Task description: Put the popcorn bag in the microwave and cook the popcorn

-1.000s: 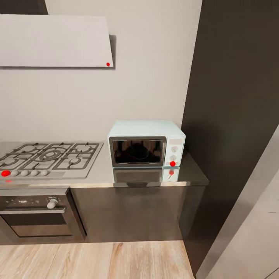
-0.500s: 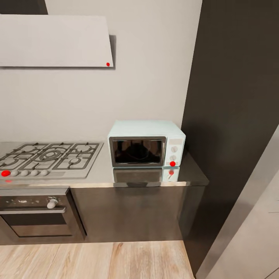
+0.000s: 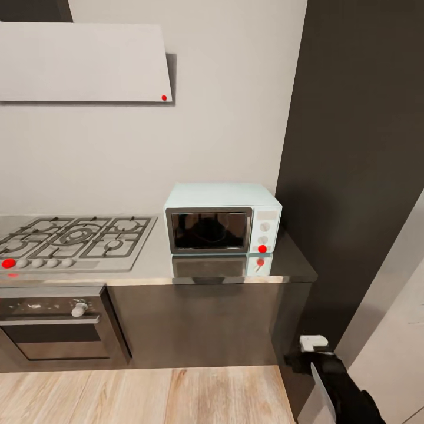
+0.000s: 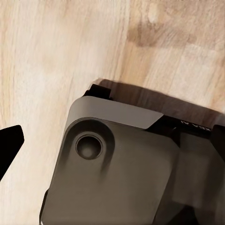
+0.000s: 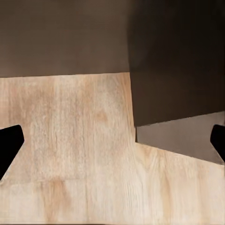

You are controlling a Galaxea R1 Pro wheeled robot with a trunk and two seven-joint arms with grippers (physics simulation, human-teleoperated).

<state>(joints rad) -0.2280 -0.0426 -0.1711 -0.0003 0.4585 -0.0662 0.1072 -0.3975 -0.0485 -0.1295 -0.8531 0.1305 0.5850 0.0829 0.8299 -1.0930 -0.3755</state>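
Microwave [image 3: 222, 219] stands on the grey desk [image 3: 153, 265], door shut, just right of the gas hob [image 3: 73, 240]; built-in oven [image 3: 56, 324] below the hob. Right arm [image 3: 338, 386] at lower right in head view. Right tool [image 5: 112, 145]: fingertips well apart, empty, over wood floor [image 5: 70, 154] near dark cabinets. Left tool [image 4: 9, 150]: both fingertips visible, well apart.

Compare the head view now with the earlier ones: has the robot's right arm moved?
Yes. The right arm has come up into the head view's lower right, beside the dark cabinet; the microwave sits unchanged.
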